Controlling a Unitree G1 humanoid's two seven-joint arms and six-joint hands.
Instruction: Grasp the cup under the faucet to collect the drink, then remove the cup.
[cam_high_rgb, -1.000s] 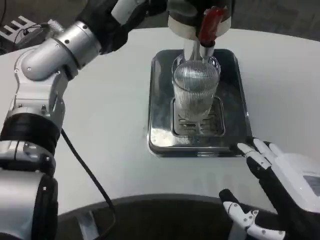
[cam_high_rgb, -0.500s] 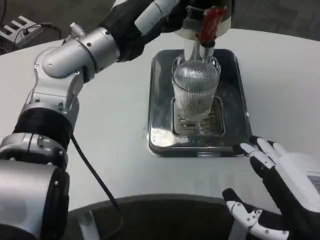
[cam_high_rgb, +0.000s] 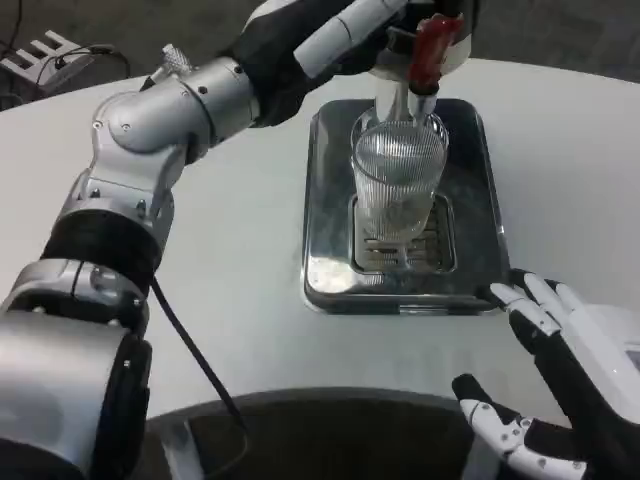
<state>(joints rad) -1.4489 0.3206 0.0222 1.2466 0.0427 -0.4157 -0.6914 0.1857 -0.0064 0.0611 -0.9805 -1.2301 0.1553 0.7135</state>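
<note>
Fingers (cam_high_rgb: 535, 310) of right hand (cam_high_rgb: 570, 390) spread, holding nothing; left hand (cam_high_rgb: 345, 30) grip unclear; ribbed cup (cam_high_rgb: 398, 185) rigid, slippery, graspable mid-wall

Bare tabletop (cam_high_rgb: 240, 270) lies open on both sides of the metal tray (cam_high_rgb: 325, 190). The faucet (cam_high_rgb: 425, 55) and the left robot hand (cam_high_rgb: 350, 35) crowd the space above the cup (cam_high_rgb: 397, 190), leaving its sides reachable.
</note>
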